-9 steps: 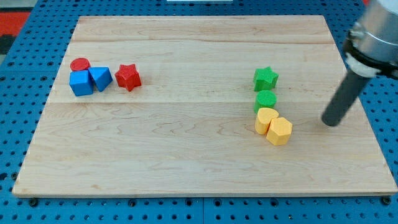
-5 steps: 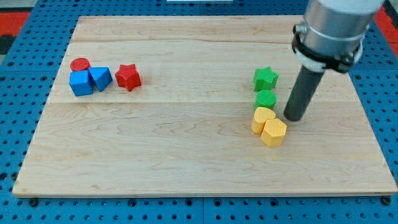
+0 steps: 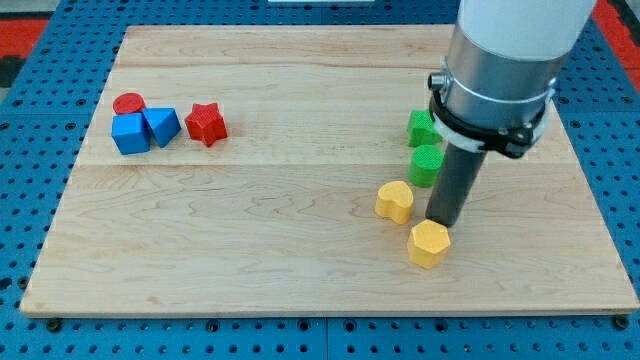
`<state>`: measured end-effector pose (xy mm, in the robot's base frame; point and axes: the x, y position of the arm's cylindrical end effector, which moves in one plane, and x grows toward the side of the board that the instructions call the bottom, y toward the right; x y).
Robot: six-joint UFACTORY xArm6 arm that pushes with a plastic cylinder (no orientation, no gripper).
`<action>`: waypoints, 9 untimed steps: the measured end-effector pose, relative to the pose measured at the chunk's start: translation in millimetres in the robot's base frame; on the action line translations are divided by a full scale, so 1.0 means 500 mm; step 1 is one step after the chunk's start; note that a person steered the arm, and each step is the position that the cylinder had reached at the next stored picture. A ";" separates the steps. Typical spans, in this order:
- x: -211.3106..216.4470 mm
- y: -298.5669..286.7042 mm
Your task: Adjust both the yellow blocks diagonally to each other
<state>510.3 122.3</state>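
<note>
The wooden board (image 3: 300,250) is the only thing that carries anything here, and all eight blocks lie flat on it. There is no box or bowl in the view.

The two yellow blocks are in the lower right part of the board. The yellow heart-shaped block (image 3: 394,201) lies more to the view's left and a bit higher. The yellow hexagonal block (image 3: 429,244) lies lower and more to the view's right, so the line from one to the other runs diagonally, from upper left to lower right. They are near but apart. The heart seems to turn its rounded lobes toward the view's upper right, but I cannot tell this for sure; the hexagon has no clear long axis.

My tip (image 3: 444,222) stands between them, just to the right of the heart and just above the hexagon, very close to its upper edge. The rod has no claw, so there is nothing to open or to hold.

Above the tip are the green round block (image 3: 425,165) and the green star block (image 3: 420,127), partly hidden by the arm.

Far at the view's left are the red round block (image 3: 128,103), the blue cube (image 3: 130,133), the blue triangular block (image 3: 162,125) and the red star block (image 3: 205,124)
</note>
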 end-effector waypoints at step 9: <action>0.028 -0.059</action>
<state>524.2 92.8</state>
